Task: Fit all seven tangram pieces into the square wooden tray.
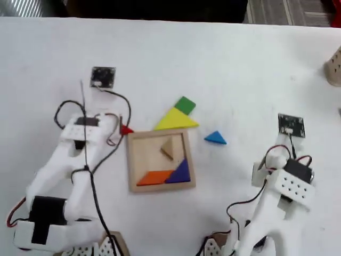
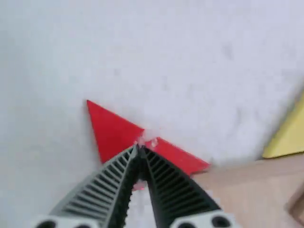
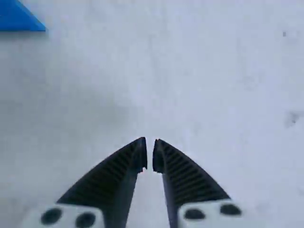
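The square wooden tray (image 1: 131,162) lies mid-table with an orange piece (image 1: 155,177), a purple triangle (image 1: 180,172) and a tan triangle (image 1: 168,148) in it. A red triangle (image 1: 126,129) lies flat on the table at the tray's far left corner. My left gripper (image 2: 141,151) is shut, its tips resting on the red triangle (image 2: 111,130) beside the tray (image 2: 247,190). Behind the tray lie a yellow triangle (image 1: 176,120) and a green square (image 1: 185,105). A blue triangle (image 1: 216,138) lies to the tray's right. My right gripper (image 3: 149,154) is shut over bare table, the blue triangle (image 3: 19,19) well ahead of it.
Two small black boards (image 1: 103,77) (image 1: 291,125) are held above the white table, each wired to an arm. A perforated tan object (image 1: 334,66) stands at the right edge. The yellow triangle (image 2: 287,137) lies close to the left gripper's side.
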Tool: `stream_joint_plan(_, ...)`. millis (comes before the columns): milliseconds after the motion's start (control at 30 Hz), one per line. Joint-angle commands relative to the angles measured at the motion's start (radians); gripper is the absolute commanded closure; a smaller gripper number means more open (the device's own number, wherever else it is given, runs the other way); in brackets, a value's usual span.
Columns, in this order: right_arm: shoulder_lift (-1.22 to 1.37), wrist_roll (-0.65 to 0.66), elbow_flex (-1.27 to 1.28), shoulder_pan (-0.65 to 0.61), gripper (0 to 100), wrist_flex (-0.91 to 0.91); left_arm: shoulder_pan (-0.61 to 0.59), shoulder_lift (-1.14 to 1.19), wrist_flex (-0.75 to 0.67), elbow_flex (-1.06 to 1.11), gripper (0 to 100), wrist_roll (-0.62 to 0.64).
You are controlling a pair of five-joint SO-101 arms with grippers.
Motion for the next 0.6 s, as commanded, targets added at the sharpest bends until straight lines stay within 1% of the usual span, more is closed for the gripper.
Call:
stream_joint_plan(0,-0.024,0.025,0.018,0.077,97.1,-0.033,0.096,-0.042,-0.031,-0.011,98,0.144)
stream_joint_plan(133,-0.024,0.123,0.055,0.148,97.1,-0.033,0.205,-0.041,-0.091,-0.005,98,0.232)
stream_joint_plan(300,-0.024,0.216,0.13,0.163,97.1,-0.056,0.309,-0.039,-0.121,-0.003,98,0.249)
stream_joint_plan(400,-0.028,0.241,0.173,0.165,97.1,-0.113,0.395,-0.042,-0.123,0.028,98,0.247)
stream_joint_plan(467,-0.028,0.245,0.173,0.173,97.1,-0.113,0.467,-0.047,-0.123,0.049,98,0.245)
stream_joint_plan(567,-0.028,0.247,0.175,0.173,97.1,-0.113,0.527,-0.048,-0.126,0.054,98,0.244)
